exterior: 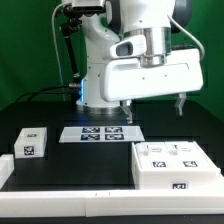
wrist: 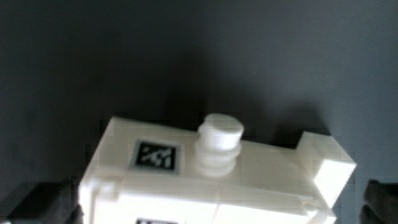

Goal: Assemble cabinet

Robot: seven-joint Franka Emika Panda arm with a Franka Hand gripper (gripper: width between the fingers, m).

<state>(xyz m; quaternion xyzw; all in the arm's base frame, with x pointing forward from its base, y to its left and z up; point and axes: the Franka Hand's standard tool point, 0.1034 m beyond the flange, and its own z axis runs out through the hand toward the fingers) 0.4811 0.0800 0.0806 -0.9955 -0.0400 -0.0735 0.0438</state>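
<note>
The cabinet's large white box body (exterior: 172, 166) lies on the black table at the front, on the exterior view's right, with tags on its top and front. A small white tagged block (exterior: 30, 143) sits at the exterior view's left. My gripper (exterior: 152, 110) hangs in the air above the body's back edge, jaws wide apart with nothing between them. In the wrist view the body (wrist: 267, 175) fills the lower part of the picture, with a black-and-white tag (wrist: 157, 157) and a short white peg (wrist: 221, 140) on it. My gripper (wrist: 214, 215) shows only as dark fingers at the two lower corners.
The marker board (exterior: 100, 132) lies flat in the middle of the table, behind the parts. The robot's base (exterior: 100, 80) stands at the back centre before a green wall. Dark cables hang at the back left.
</note>
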